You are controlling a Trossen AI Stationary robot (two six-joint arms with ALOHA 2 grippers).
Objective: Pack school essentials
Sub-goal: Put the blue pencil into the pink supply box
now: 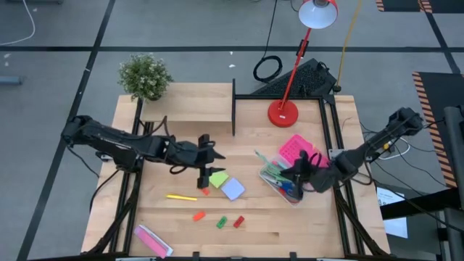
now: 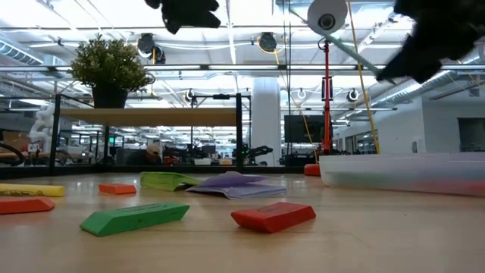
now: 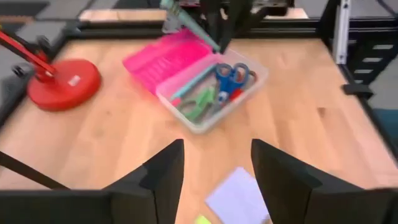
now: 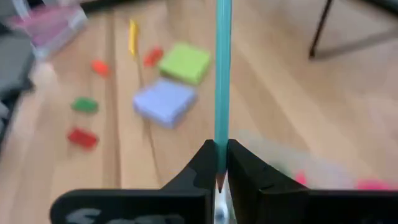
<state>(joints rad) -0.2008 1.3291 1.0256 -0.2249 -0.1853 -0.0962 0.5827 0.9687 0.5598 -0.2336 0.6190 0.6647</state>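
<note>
From above, I have the right tool (image 1: 300, 174) over the clear box (image 1: 270, 180), scissors already inside. The left tool (image 1: 205, 165) hangs above the green pad (image 1: 217, 178) and pale-blue pad (image 1: 233, 188); the yellow pen (image 1: 181, 196) and small blocks (image 1: 220, 222) remain on the counter (image 1: 304, 225). Left wrist view: my fingers (image 3: 163, 169) stand apart, empty. Right wrist view: fingers clamped on the teal pencil (image 4: 222, 74). I'd judge the packing partway done.

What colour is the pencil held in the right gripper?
Teal; the pencil shows best in the right wrist view, clamped in the right gripper.
</note>
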